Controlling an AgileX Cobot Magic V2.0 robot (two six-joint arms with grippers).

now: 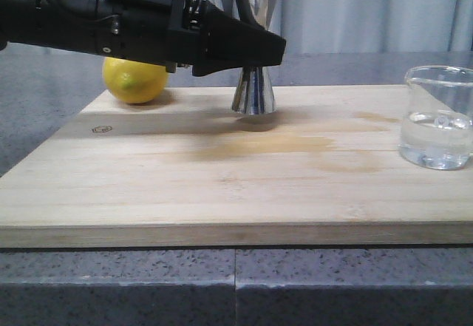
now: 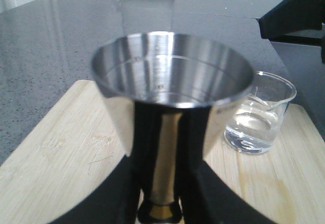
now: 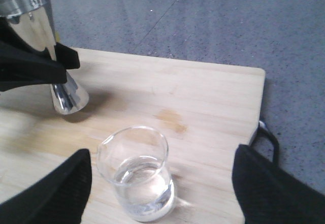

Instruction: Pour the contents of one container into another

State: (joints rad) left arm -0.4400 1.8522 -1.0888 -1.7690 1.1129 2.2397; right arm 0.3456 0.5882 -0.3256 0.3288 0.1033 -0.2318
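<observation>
In the front view you are seeing the left gripper (image 1: pixel 247 63) clamping the steel jigger (image 1: pixel 253 93) at its waist, near the far edge of the wooden board (image 1: pixel 222 185); the jigger's base is hanging clear of the wood. A lemon (image 1: pixel 135 80) is sitting at the board's far left corner, and the glass beaker (image 1: pixel 437 117), holding clear liquid, is standing at the right edge. In the left wrist view you are looking into the jigger's (image 2: pixel 172 87) upper cup, with the fingers (image 2: pixel 127 188) closing on both sides of its gold-banded waist and the beaker (image 2: pixel 259 115) standing beyond it. In the right wrist view the right gripper (image 3: pixel 162 183) is hanging with its fingers (image 3: pixel 56 188) spread wide apart, the beaker (image 3: pixel 136 173) standing upright ahead of them, untouched.
</observation>
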